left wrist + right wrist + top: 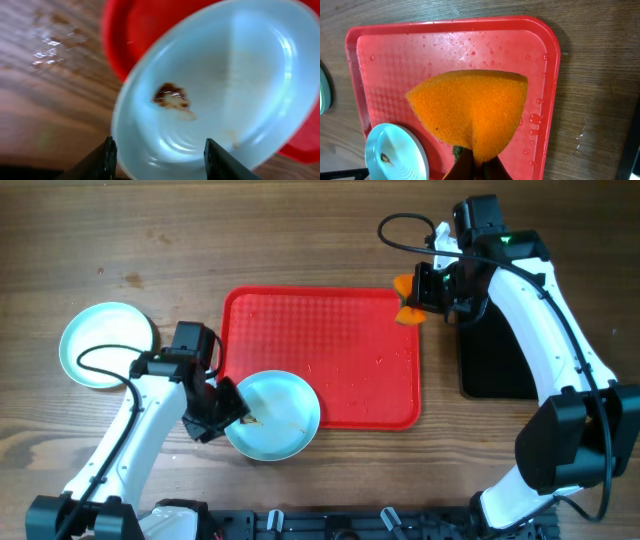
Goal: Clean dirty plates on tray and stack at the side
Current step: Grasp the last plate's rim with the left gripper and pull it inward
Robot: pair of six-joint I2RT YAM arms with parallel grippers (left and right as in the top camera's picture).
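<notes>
Plate first: the round pale mint-white shallow plate (pixel 272 417) with a brown-yellow smear (pixel 170 96) near its middle lies at the front left corner of the large red rectangular plastic tray (pixel 340 320), partly overhanging the rim onto the wooden table (pixel 300 240). My left pincer (pixel 222 408) sits at its left edge, fingers spread wide with the near rim between them, not clamped as far as I can judge. My right pincer (pixel 425 288) is clenched on an orange wedge of sponge (pixel 470 110), over the tray's far right corner, well apart from the smear. Wiping means crossing the tray diagonally toward the left arm, which is much nearer. A second plate (pixel 107 345), clean-looking, rests on the table left of the tray.
</notes>
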